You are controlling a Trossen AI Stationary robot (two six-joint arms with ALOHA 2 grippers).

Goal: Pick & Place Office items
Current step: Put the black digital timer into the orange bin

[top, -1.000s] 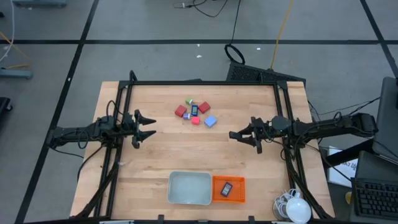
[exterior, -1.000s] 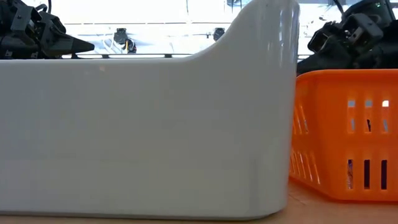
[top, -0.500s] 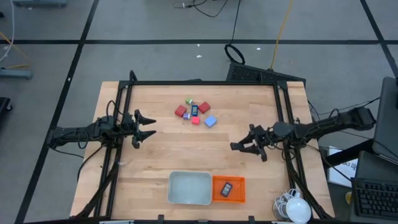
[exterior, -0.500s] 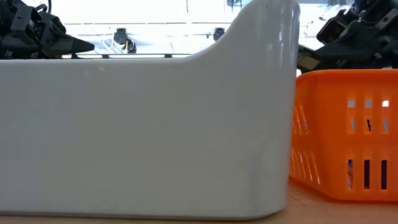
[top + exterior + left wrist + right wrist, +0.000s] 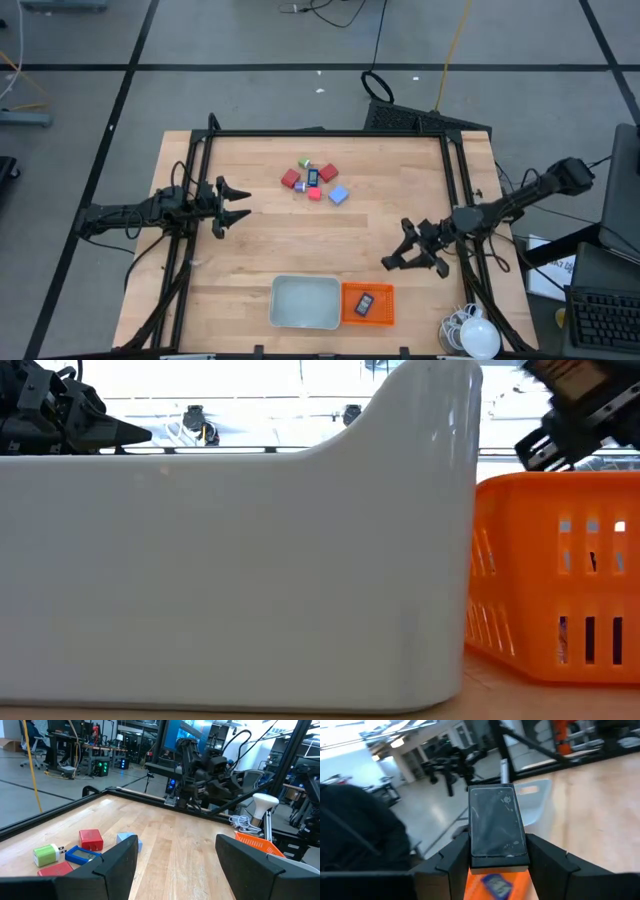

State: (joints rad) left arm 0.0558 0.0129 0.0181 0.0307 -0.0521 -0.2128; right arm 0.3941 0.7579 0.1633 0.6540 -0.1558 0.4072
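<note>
Placement is the step in hand, and you do it well by bringing the right gripper (image 5: 405,262) fully over the orange mesh basket (image 5: 347,309) before letting go; in the high view it hovers just beside the basket's far right corner, not yet squarely above the opening. Keep the flat black item (image 5: 497,821) level, lower it below the rim if you can, and release it clear of the black flat piece (image 5: 366,304) already lying inside, so the two do not stack on edge. Do not drift toward the grey tray (image 5: 281,310), which touches the basket's left side. The right wrist view shows the fingers clenched on the flat black item from both sides, gripping its lower end, with most of it standing up out of the grip. It looks like a thin, dark, glossy rectangular slab with rounded corners and faint scuffs on its face, so judge it slippery and hold pressure until the drop. Your left gripper (image 5: 243,202) waits near the table's left edge with its fingers spread and nothing between them. Other office items stay clustered near the far middle of the table: a red block (image 5: 291,179), a second red block (image 5: 328,172), a blue block (image 5: 338,195), a pink block (image 5: 314,194), a green piece (image 5: 305,162) and a white-blue one (image 5: 313,177).
</note>
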